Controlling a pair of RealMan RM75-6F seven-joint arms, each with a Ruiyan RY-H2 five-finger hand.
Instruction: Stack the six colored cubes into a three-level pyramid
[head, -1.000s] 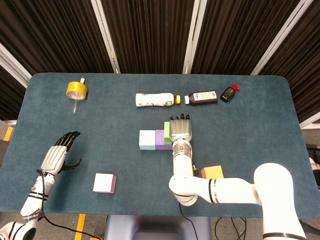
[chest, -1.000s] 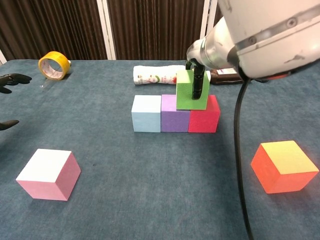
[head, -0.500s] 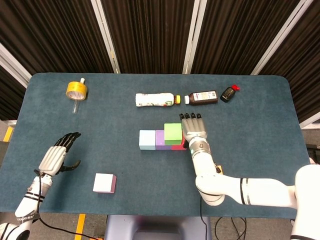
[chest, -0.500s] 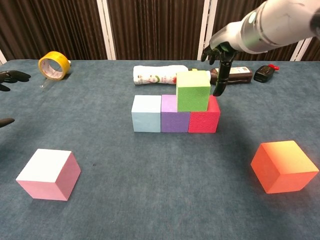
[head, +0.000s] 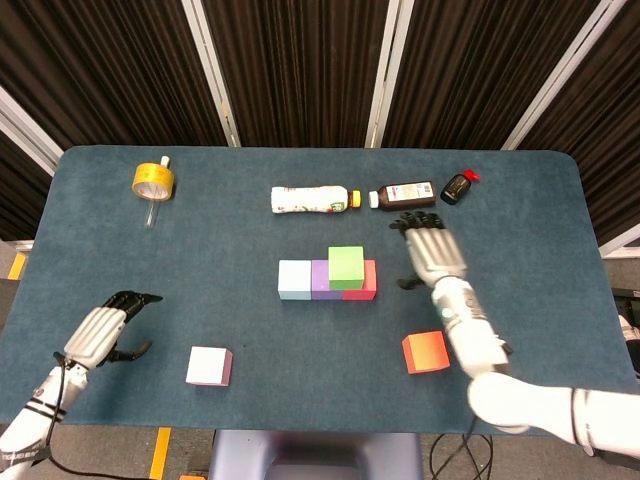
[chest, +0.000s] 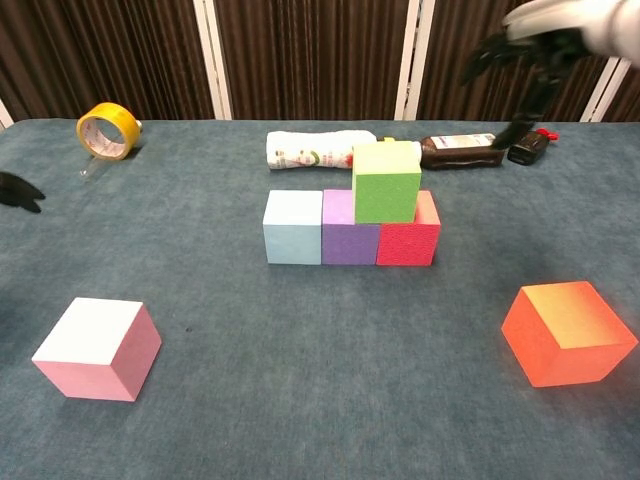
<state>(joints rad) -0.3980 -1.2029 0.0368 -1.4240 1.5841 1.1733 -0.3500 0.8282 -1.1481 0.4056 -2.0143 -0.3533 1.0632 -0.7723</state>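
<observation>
Blue cloth table (head: 200, 200): green cube (head: 346, 267) sits atop the purple cube (head: 320, 279) and red cube (head: 367, 281); right hand (head: 431, 250), centre-right, spread empty; left hand (head: 100, 333), lower left, loosely open.

One cube (chest: 386, 182) sits atop a three-cube row (chest: 348, 240); two loose cubes (chest: 97, 347) (chest: 568, 331) lie nearer, left and right.

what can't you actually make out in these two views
- Left hand: chest view cuts it off at the left edge, only dark fingertips show.
- Right hand: motion-blurred and cropped by the top edge in chest view.
- Dark bottle: label print too small in either view.
- Red cube: in head view mostly hidden under the green cube.
</observation>
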